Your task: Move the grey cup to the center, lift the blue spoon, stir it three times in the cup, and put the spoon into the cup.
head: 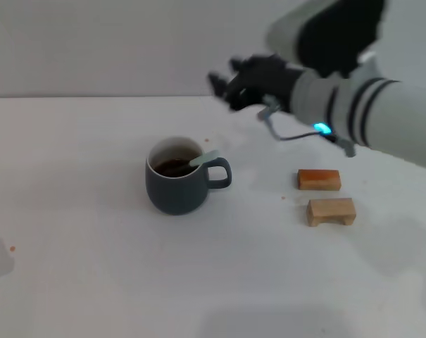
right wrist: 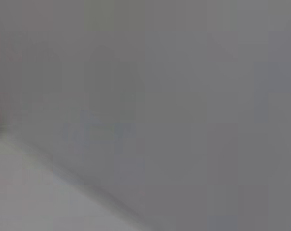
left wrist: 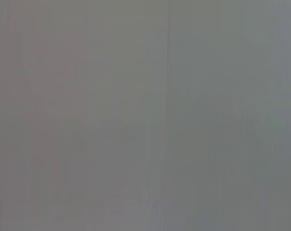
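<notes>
**Already in the mug: spoon rests in coffee**

Upright on the white bench (head: 93, 282) stands the grey cup (head: 179, 184), handle toward the two wooden blocks (head: 324, 193). The blue spoon (head: 202, 159) leans inside it, pale handle over the rim. The right end effector (head: 230, 88) hangs above and behind, grasping nothing; whether its fingers are spread I cannot tell.
</notes>
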